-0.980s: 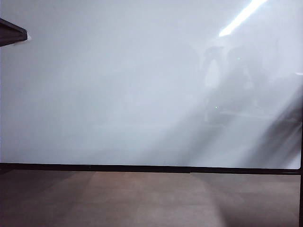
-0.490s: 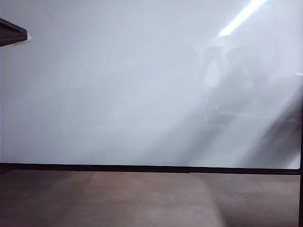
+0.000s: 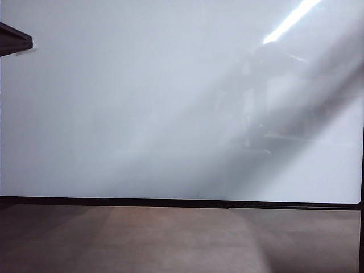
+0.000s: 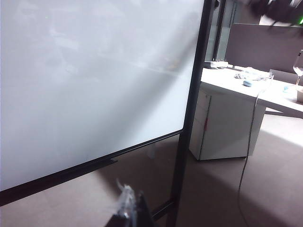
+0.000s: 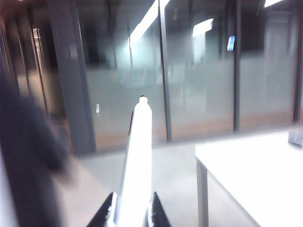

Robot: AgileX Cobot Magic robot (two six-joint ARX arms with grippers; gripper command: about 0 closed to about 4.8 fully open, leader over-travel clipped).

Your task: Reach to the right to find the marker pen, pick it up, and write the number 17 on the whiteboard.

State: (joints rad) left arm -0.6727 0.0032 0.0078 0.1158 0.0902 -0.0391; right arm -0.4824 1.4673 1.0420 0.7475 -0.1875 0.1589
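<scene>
Exterior view: the whiteboard (image 3: 142, 108) fills nearly all I can see, glossy white with a thin black frame along its lower edge and a bright light streak (image 3: 291, 20) at upper right. Grey reflections smear across its right half. I see no writing on it. Below the frame runs a brown wood-grain surface (image 3: 170, 239). The dark tip of the left gripper pokes in at the upper left edge. No more of either arm shows in this view.

Left wrist view: the whiteboard (image 4: 94, 80) stands tilted across the picture, its black frame post (image 4: 189, 113) beside it. Only a dark stub with a scrap of clear material shows at the picture's edge, the left gripper (image 4: 129, 210); I cannot tell whether its fingers are spread or pressed together. Past the post sits a white desk (image 4: 246, 87) on a white cabinet (image 4: 222, 123), with small items on top, most too blurred to name. A cable (image 4: 248, 142) hangs down from the desk. I can make out a clear wine glass and a cup-like item at the desk's right edge.

Right wrist view: the right gripper (image 5: 131, 213) pinches the marker pen (image 5: 137, 161), a white barrel held between the 2 dark fingertips (image 5: 105, 215) and pointing away from the camera, its tip up against a background of glass partitions (image 5: 199, 71). The picture is blurred. A white table (image 5: 255, 175) lies to one side, a dark blurred shape (image 5: 28, 156) to the other.
</scene>
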